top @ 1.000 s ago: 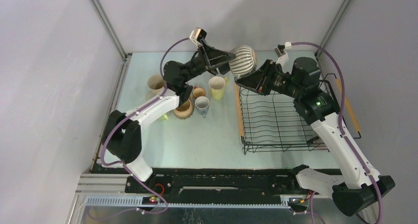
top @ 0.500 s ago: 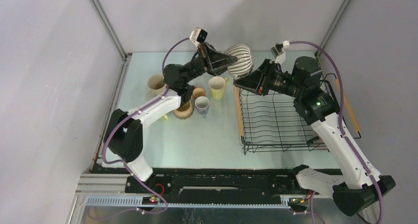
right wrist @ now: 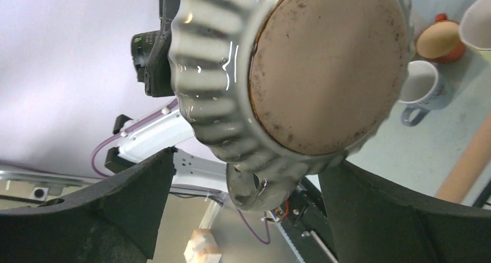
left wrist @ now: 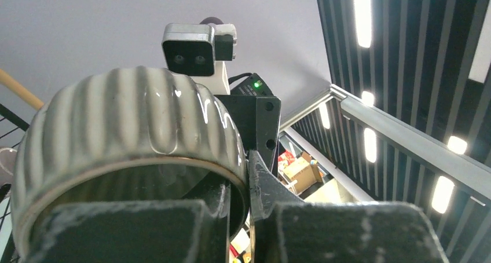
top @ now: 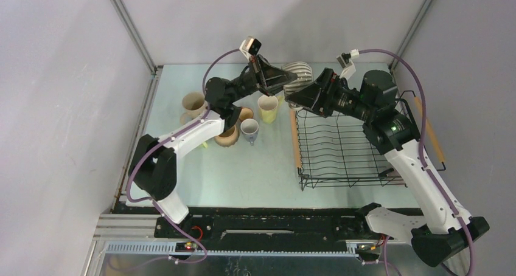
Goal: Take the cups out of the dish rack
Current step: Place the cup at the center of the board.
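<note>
Pale green tabletop [top: 255, 166]; above the black wire dish rack's [top: 347, 148] far left corner, the left gripper [top: 292, 76] pinches the cream ribbed ceramic mug [top: 302, 69] by its rim, while the right gripper's [top: 293, 94] fingers stand apart around it.

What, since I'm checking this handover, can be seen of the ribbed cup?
The ribbed cup is glossy cream and ceramic-looking, with ridges, a small handle and a bare brown base. It hangs on its side in the air near the dish rack's far left corner. The left gripper is shut on its rim; the right gripper stands open around it.
</note>
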You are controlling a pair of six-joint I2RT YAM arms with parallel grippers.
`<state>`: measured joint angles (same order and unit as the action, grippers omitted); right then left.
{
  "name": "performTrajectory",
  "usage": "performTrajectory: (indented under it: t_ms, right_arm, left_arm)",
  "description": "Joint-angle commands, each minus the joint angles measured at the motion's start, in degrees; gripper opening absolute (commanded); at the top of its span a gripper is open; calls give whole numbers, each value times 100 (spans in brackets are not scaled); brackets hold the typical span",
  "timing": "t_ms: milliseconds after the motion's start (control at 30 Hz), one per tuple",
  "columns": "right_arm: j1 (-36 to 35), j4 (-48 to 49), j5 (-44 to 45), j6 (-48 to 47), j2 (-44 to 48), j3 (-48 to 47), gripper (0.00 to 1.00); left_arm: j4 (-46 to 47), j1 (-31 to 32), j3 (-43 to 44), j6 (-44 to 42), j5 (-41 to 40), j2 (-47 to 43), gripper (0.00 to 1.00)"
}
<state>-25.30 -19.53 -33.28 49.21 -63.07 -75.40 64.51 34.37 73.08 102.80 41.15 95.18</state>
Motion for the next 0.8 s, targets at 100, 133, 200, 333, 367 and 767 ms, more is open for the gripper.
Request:
performTrajectory:
  t_ms: [100, 133, 200, 333, 367, 767]
  right_arm:
    - [-69, -517, 517, -537, 308, -217, 100]
    - [-68, -597, 579, -579, 349, -221, 100]
    - [-74, -756, 712, -659, 438, -214, 100]
    - [-83, -1102, 1077, -811, 633, -213, 100]
    - [-90, -1190, 1166, -849, 680, -220, 100]
    - [-145, -2051, 1981, -1143, 945, -220, 100]
  left_arm:
    - [101, -56, 13, -312, -118, -445, 0]
    - [60, -73, -5, -361, -104, -478, 0]
    - [-121, -107, -65, -528, -43, -566, 0]
    - [-1090, -152, -234, -1391, 179, -955, 0]
    - [-1431, -172, -286, -1685, 217, -1069, 0]
    - [-6714, -308, -382, -5455, -440, -2563, 0]
